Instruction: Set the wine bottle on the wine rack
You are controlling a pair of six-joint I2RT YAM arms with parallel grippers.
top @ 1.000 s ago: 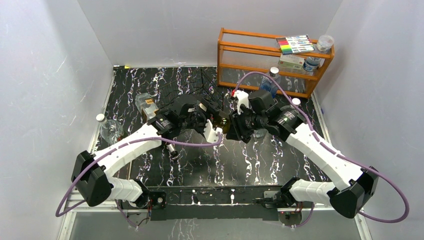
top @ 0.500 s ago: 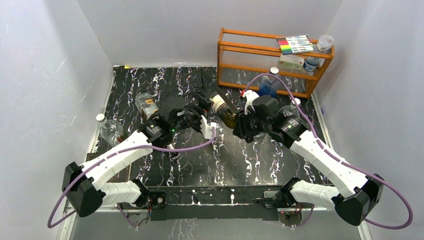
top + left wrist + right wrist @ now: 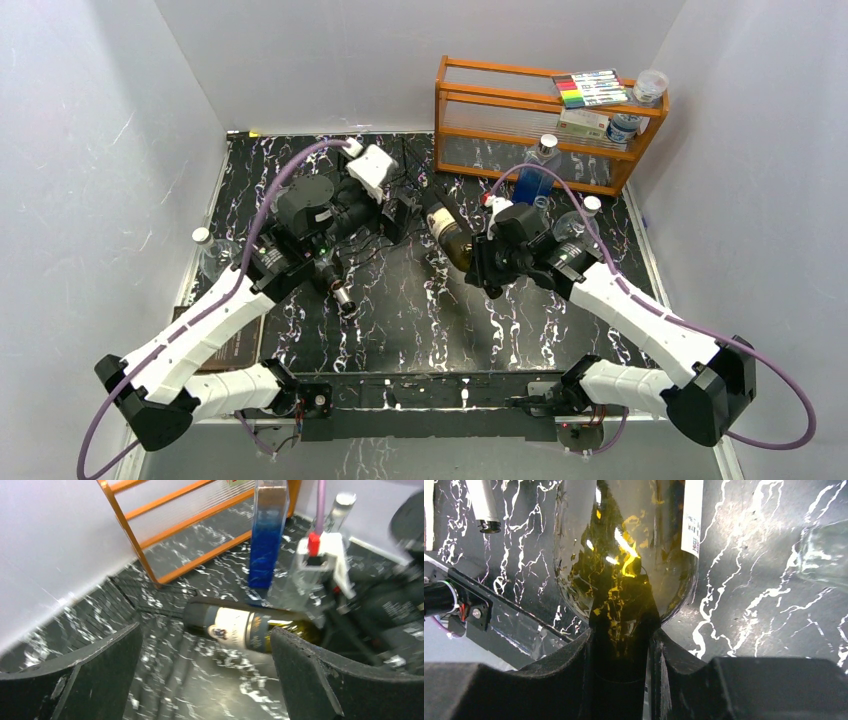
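The wine bottle (image 3: 446, 226) is dark green glass with a cream label. It is held nearly level above the mat, base toward the far left. My right gripper (image 3: 481, 262) is shut on its neck (image 3: 619, 645); the bottle's shoulder (image 3: 624, 555) fills the right wrist view. My left gripper (image 3: 395, 214) is open and empty, a short way left of the bottle's base; the bottle (image 3: 245, 628) lies across the left wrist view beyond its fingers (image 3: 320, 675). The black wire wine rack (image 3: 408, 162) stands behind the grippers and is hard to make out; its lattice (image 3: 160, 602) shows just left of the bottle's base.
An orange wooden shelf unit (image 3: 540, 110) holding markers and small jars stands at the back right, a blue bottle (image 3: 537, 176) in front of it. A clear bottle (image 3: 577, 222) stands by the right arm. A jar (image 3: 292, 212), a plastic bottle (image 3: 218, 260) and a second dark wine bottle lie left.
My left gripper has drawn away from the bottle, rising and swinging back and slightly left, open. My right gripper keeps the neck and now carries the bottle alone.
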